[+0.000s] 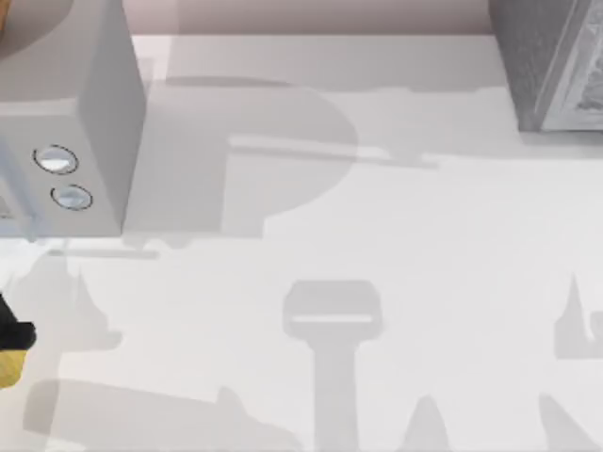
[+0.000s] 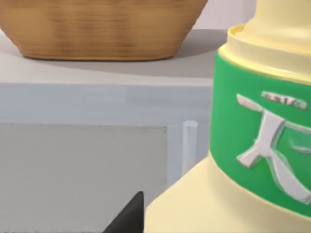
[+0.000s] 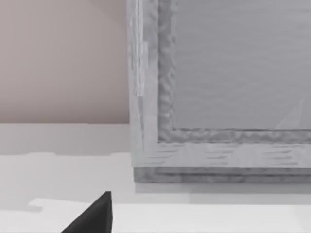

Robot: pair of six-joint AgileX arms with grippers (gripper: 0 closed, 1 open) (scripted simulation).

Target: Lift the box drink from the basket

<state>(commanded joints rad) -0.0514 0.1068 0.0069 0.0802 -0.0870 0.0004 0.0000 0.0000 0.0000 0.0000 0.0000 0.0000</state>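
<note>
At the bench's (image 1: 396, 245) left edge, the box drink (image 1: 9, 365) is cut off beside the left tool (image 1: 17, 334), whose opening cannot be determined; the basket (image 2: 102, 29) sits atop the grey appliance (image 1: 85, 113).

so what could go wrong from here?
1. The box drink sits at the table's far left edge by the left hand; whether the grip is firm can't be judged, so it could slip.
2. The grey appliance and the basket on it stand close ahead; lifting could clip them.
</note>
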